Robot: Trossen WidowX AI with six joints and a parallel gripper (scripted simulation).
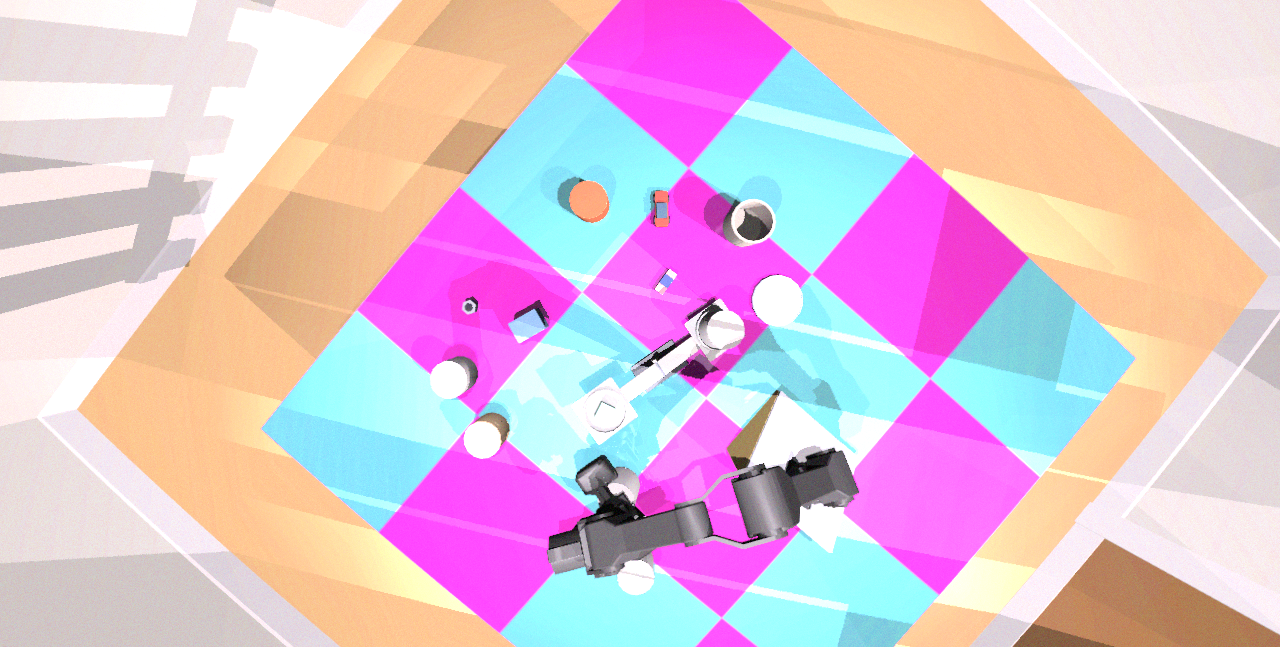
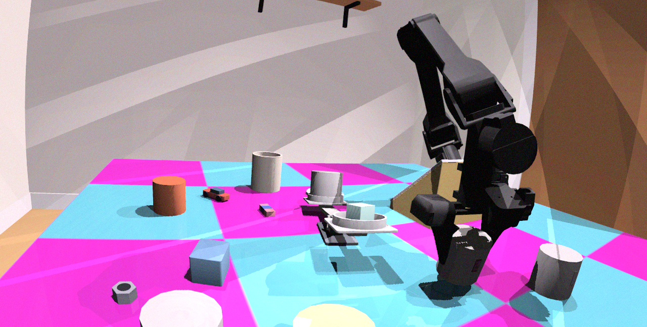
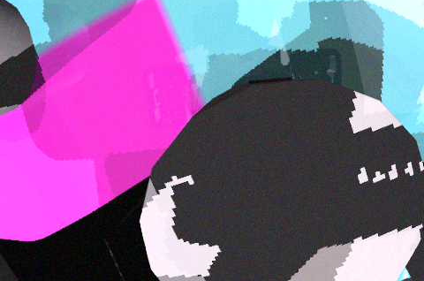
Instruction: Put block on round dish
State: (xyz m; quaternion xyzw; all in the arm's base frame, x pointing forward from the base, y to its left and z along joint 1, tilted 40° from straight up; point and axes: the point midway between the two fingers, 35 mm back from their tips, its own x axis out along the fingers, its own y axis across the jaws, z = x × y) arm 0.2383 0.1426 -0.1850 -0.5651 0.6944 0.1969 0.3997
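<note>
My gripper [image 2: 465, 253] is shut on a grey cup [image 1: 624, 484] [image 2: 468, 262] [image 3: 283, 157], held upright low over the table beside the balance. Whether its base touches the table is unclear. The pale block [image 1: 605, 409] [image 2: 360, 211] sits uncovered in the ring at the balance's near end. The balance [image 1: 657, 372] [image 2: 389, 229] is tilted, this end looking higher in its beam than the table. The other cup [image 1: 721, 329] [image 2: 326, 184] stands on the far end. The white round dish [image 1: 776, 300] lies beyond that cup, with nothing on it, and is mostly hidden in the exterior view.
A wedge [image 1: 756, 432] [image 2: 445, 189] stands behind the arm. A dark cylinder [image 1: 636, 578] [image 2: 555, 273] stands beside the held cup. Two pale cylinders [image 1: 452, 378] [image 1: 486, 438], a blue block [image 1: 528, 322] and a nut [image 1: 469, 305] lie left; an open beige container [image 1: 750, 222] stands near the dish.
</note>
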